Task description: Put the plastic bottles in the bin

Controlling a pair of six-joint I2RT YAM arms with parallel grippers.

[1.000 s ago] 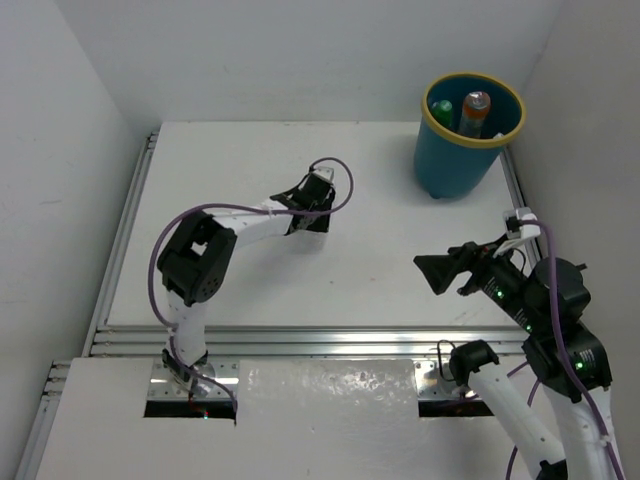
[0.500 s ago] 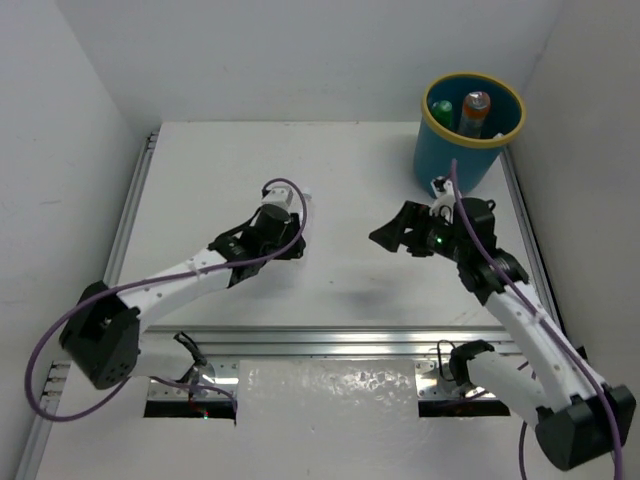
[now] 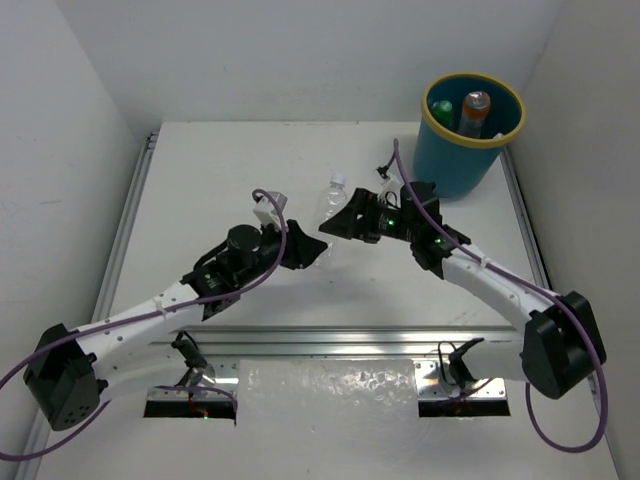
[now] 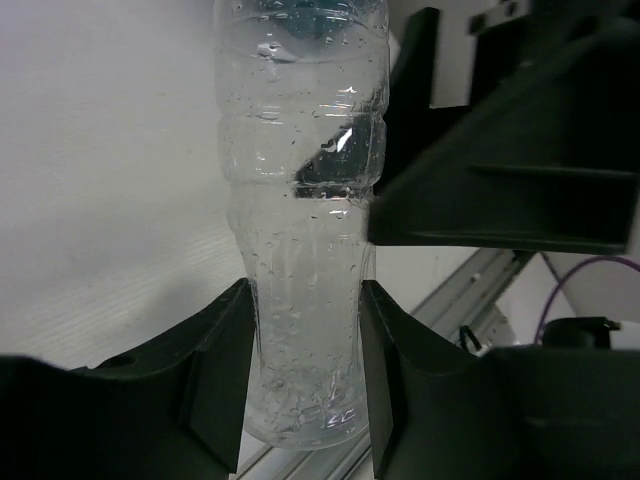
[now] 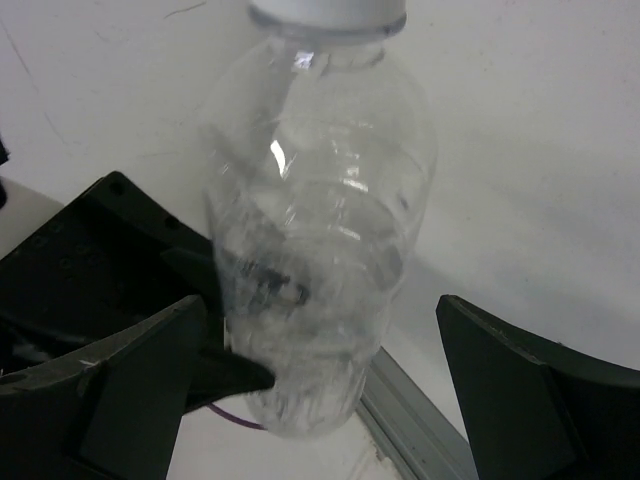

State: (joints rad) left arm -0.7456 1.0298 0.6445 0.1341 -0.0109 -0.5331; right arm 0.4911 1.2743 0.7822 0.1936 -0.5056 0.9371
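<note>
- Both arms have swung inward since the earlier view: the left arm (image 3: 150,305) now stretches low from 7 o'clock toward the middle, and the right arm (image 3: 490,275) reaches in from 4 o'clock. Their hands meet at a clear bottle (image 3: 329,203) that was only partly visible before.
- White counter (image 3: 200,180) carries everything.
- At 1 o'clock on the counter stands the bin (image 3: 455,165), teal with a yellow rim.
- Left hand (image 3: 312,248) is clamped on the clear bottle's lower body; the left wrist view shows both fingers (image 4: 215,380) pressed against its sides.
- Right hand (image 3: 335,225) is spread wide around the same bottle; in the right wrist view one finger (image 5: 540,390) stands well apart from the plastic, and the other sits close beside it.
- Near the counter's centre, the clear bottle is held cap toward 12 o'clock, its skin beaded with droplets.
- Inside the bin an orange bottle (image 3: 476,112) leans upright, with a green bottle (image 3: 441,110) at its 9 o'clock.
</note>
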